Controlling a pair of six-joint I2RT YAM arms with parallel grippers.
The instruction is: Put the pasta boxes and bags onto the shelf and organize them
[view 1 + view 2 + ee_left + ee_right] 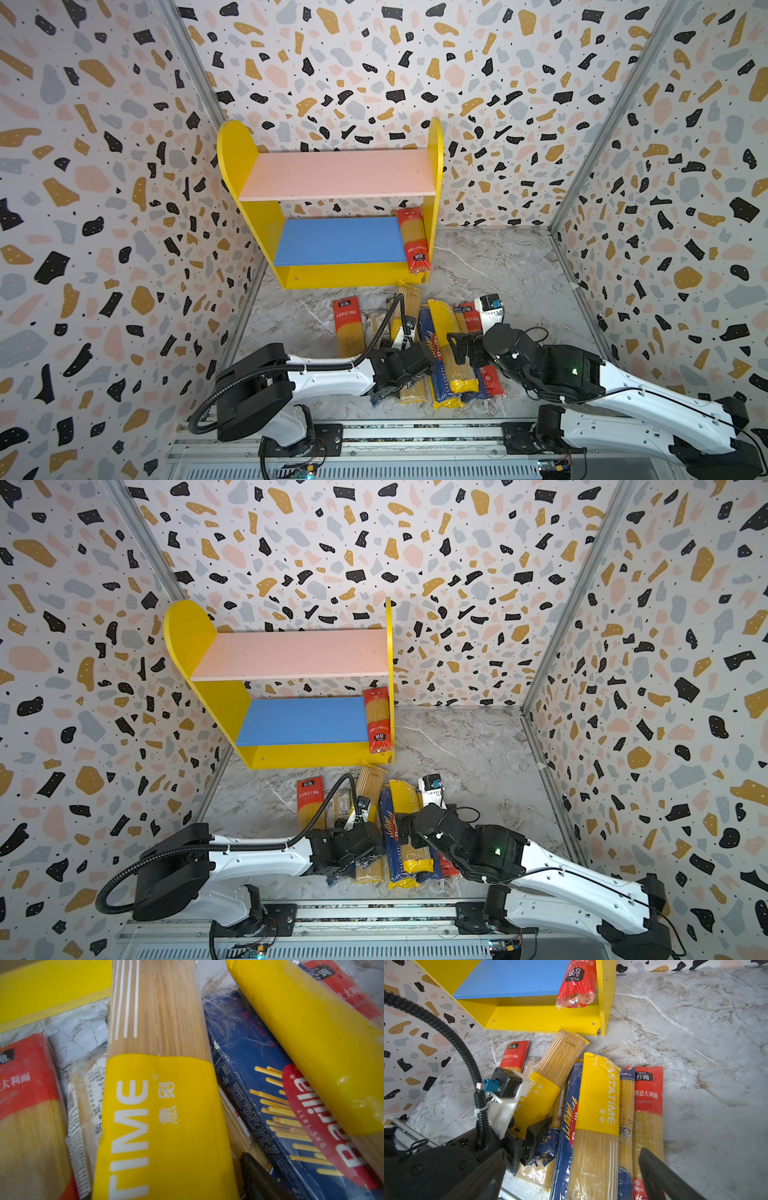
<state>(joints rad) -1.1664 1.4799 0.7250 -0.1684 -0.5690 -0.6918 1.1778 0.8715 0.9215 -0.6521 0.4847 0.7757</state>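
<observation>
The shelf [336, 174] [291, 654] stands at the back wall. One red pack [413, 239] [577, 982] lies on its blue board [508, 978], against the right panel. Several pasta packs lie piled on the marble floor in front. My left gripper [409, 353] [166, 1178] straddles a tilted yellow-banded pack [162, 1105] [560, 1053]; one finger [255, 1176] stands just off its edge, jaws open. My right gripper [571, 1184] [459, 345] hovers wide open over another yellow pack [598, 1095], which lies on the blue Barilla pack [259, 1084] [569, 1105].
A red pack [347, 328] lies left of the pile and another [648, 1093] lies at its right edge. Patterned walls close in on three sides. A metal rail [374, 436] runs along the front. Bare marble floor [695, 1064] lies right of the pile.
</observation>
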